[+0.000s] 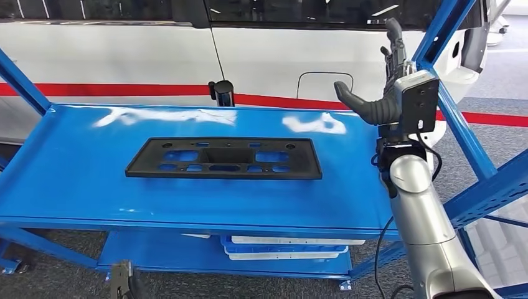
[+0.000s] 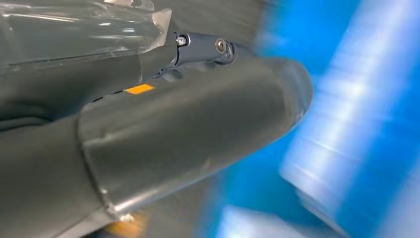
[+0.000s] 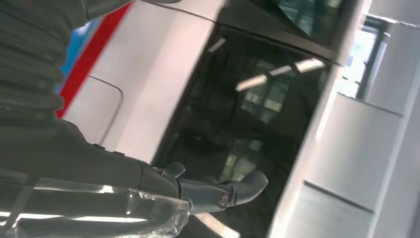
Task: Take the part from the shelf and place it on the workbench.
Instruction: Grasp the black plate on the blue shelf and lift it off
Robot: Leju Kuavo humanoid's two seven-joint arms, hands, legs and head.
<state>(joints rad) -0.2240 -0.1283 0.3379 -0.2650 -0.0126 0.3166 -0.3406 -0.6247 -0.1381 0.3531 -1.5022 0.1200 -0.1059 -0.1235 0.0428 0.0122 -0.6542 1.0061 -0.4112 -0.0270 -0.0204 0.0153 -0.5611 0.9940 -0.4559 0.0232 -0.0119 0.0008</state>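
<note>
— Where is the part (image 1: 225,158) now?
— It lies flat on the blue shelf (image 1: 75,156), untouched. My right hand (image 1: 389,84) is raised beside it, fingers spread, holding nothing. Left hand (image 2: 163,124): I cannot tell.

The part (image 1: 224,159) is looking like matt black plastic — lying left of the right hand (image 1: 389,87) on the shelf (image 1: 75,162), whose blue painted metal is gleaming glossy — broken up by slots and holes.
</note>
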